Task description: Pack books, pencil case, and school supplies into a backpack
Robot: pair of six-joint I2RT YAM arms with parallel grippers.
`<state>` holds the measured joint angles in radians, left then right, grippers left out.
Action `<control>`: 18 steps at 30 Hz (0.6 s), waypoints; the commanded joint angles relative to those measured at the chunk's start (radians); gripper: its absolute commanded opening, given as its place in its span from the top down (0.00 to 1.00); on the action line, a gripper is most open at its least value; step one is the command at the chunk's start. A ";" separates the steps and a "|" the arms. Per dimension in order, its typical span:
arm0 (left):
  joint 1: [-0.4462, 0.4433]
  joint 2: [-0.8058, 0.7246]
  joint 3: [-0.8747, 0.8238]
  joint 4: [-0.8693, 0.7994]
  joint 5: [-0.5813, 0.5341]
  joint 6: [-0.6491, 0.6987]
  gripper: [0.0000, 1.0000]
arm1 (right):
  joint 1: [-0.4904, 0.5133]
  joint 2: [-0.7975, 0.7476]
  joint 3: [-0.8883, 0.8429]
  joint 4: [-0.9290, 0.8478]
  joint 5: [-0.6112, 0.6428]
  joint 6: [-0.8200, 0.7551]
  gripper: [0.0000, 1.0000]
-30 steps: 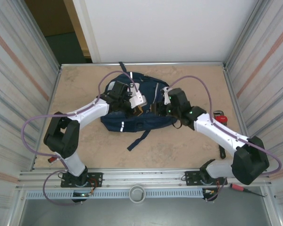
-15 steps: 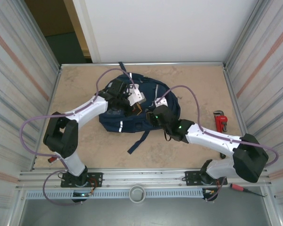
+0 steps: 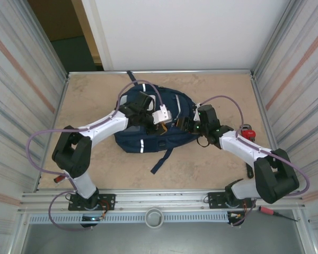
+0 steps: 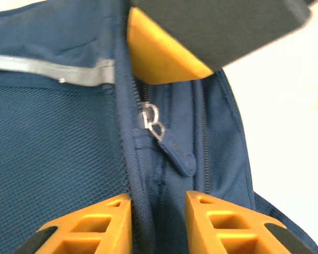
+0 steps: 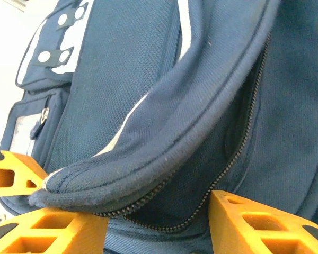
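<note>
nearest, on the metal rail by the right arm's base, lies a red-handled screwdriver [image 3: 267, 210]. a little farther in, near the right wall, a red wrench [image 3: 246, 132] rests on the table. the loose things i can make out on the table are tools, not school things, so i judge the filling of the bag is likely over. its inside is hidden, though, and i cannot confirm what it holds.

farther in, mid-table, the backpack [image 3: 148, 138] lies flat, one dark strap [image 3: 161, 159] trailing toward the arms. both arms reach onto it, one from each side, their grippers close together.

the left gripper [image 4: 158, 203] has its fingers spread a little, one on each side of a zipper seam. the seam's ridge runs between them and i judge nothing is pinched. the metal zipper pull [image 4: 155, 124] with its blue cloth tab lies free just ahead of the fingertips. which side of the pull is shut is hard to tell.

the right gripper [image 5: 159, 211] has its fingers well apart, with the thick lip of the bag's opening bulging between them and resting on the left one. i cannot tell whether they squeeze it. beyond that lip a zipper [image 5: 238, 143] gapes, with a dark slit behind it.

so what is left, as i read it, is to draw that open stretch shut and then pull both arms clear. the likely next move is to take hold of the pull while the other gripper steadies the lip.
</note>
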<state>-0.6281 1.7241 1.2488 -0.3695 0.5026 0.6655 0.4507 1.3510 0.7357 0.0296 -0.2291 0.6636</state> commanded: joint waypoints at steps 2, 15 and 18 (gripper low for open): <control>-0.004 -0.048 -0.040 -0.003 -0.047 0.112 0.60 | -0.028 0.002 0.025 0.035 -0.015 0.039 0.51; 0.034 0.011 -0.008 0.046 -0.057 0.165 0.63 | -0.031 0.015 0.044 0.012 -0.026 -0.007 0.51; 0.036 0.035 0.003 0.049 -0.046 0.178 0.65 | -0.032 0.014 0.047 0.007 -0.030 -0.018 0.51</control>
<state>-0.6048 1.7309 1.2140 -0.3374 0.4404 0.8127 0.4313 1.3575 0.7406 0.0227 -0.2588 0.6647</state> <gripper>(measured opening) 0.357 0.492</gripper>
